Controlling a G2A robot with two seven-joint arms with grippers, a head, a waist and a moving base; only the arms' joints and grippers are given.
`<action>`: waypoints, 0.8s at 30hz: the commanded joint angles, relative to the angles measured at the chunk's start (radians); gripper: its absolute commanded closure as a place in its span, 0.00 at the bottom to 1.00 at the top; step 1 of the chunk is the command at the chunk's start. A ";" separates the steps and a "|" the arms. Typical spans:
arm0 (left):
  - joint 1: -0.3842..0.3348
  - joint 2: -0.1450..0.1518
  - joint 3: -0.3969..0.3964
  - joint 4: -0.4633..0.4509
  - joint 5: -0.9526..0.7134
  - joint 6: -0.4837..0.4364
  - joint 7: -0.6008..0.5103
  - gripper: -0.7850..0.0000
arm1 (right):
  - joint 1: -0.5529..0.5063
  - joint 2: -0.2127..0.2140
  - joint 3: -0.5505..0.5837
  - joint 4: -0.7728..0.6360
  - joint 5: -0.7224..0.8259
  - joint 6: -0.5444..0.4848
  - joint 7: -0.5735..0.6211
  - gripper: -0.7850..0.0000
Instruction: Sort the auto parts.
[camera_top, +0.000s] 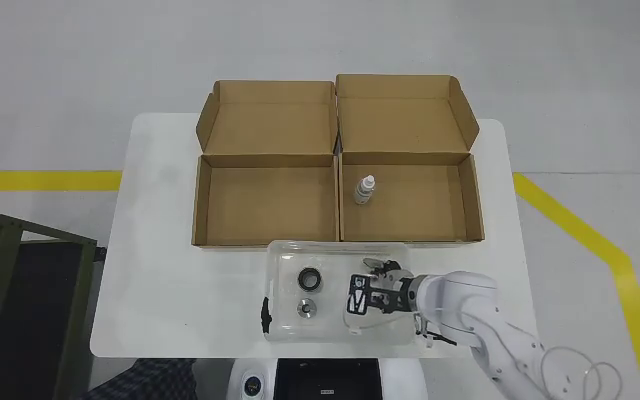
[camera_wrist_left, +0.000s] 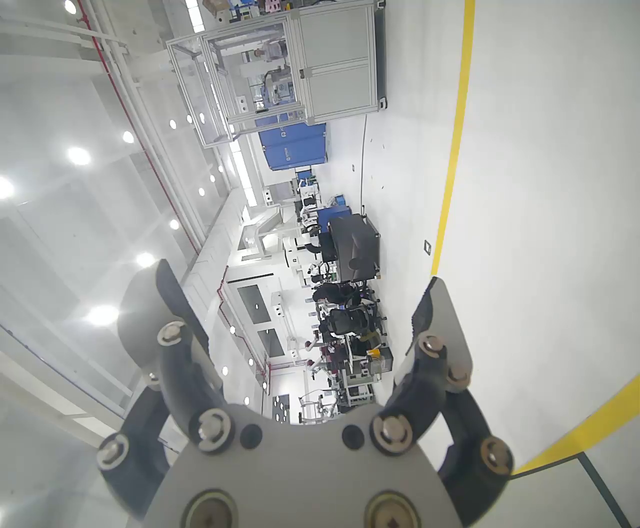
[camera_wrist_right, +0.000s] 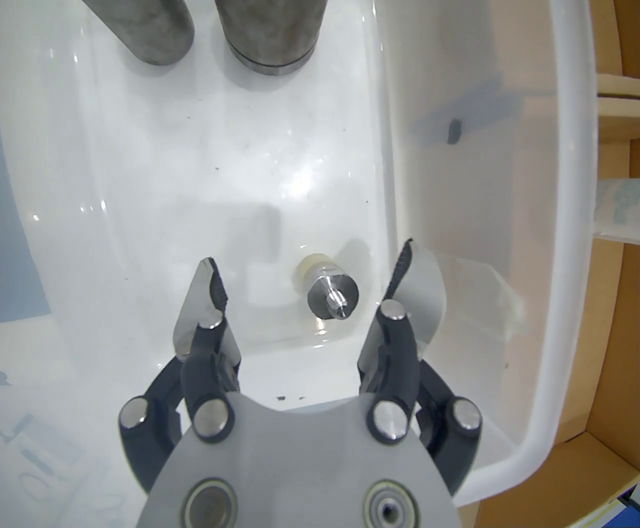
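While right gripper hangs low in bin: the step in hand reads as picking one more part for sorting.
Right gripper, state: jaws spread and holding nothing, one finger on each side of the small part.
Small part: metal stub with a cream end. It lies on the bin floor close to the far wall, between the fingers and apart from both.
Cylinders: two, grey, on the bin floor toward its left end, well apart from the small part.
Bin, place: clear plastic, at the middle of the near edge of the table.
Left box: open cardboard, just beyond the bin, lid laid back toward the table's far edge.
Right box: same make, touching the left box. It holds the bottle, which lies by the wall next to the left box.
Left gripper: jaws spread and holding nothing, pointed out at the room, away from the table.
Progress: judged early, with one item boxed and three left in the bin.
Next move: close squarely on the small part, lift it clear of the far wall and carry it to a box. Which box suits it cannot be told.
Caution: the part is small and round, so it may roll or slip from the pads, and the bin wall stands near one finger.
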 joint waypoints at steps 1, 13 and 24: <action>0.000 0.000 0.000 0.000 0.000 0.000 0.000 0.00 | 0.005 -0.001 -0.003 0.003 0.001 0.006 0.007 0.55; 0.000 0.000 0.000 0.000 0.000 0.000 0.000 0.00 | 0.009 0.001 -0.010 -0.010 -0.038 0.040 0.007 1.00; 0.000 0.000 0.000 0.000 0.000 0.000 0.000 0.00 | -0.039 0.011 0.028 -0.076 -0.052 0.048 -0.160 1.00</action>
